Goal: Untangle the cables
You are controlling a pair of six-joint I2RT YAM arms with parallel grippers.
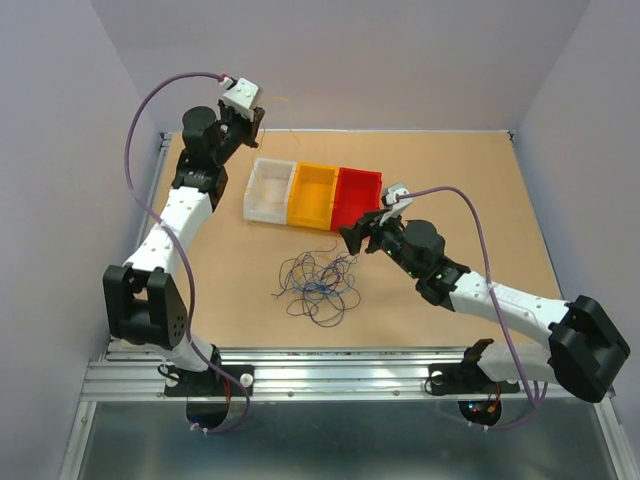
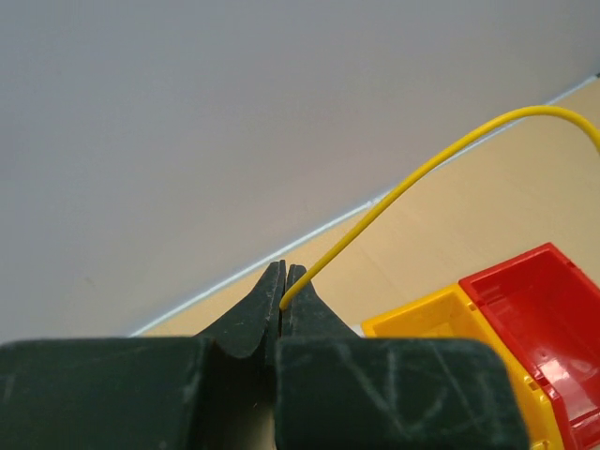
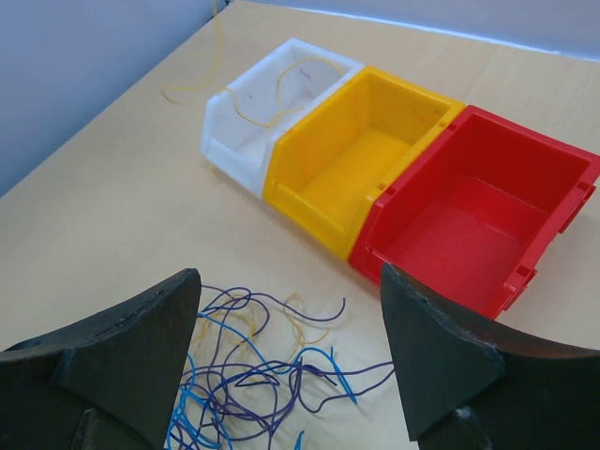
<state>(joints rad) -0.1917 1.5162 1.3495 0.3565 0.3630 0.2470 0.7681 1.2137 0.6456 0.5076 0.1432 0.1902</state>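
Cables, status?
Left gripper shut on yellow strand, which trails over the white bin. Right gripper open, poised by the tangle on the table. Nothing blocking.

No text, label, brand, number or sign could be read in any of the 3 views.
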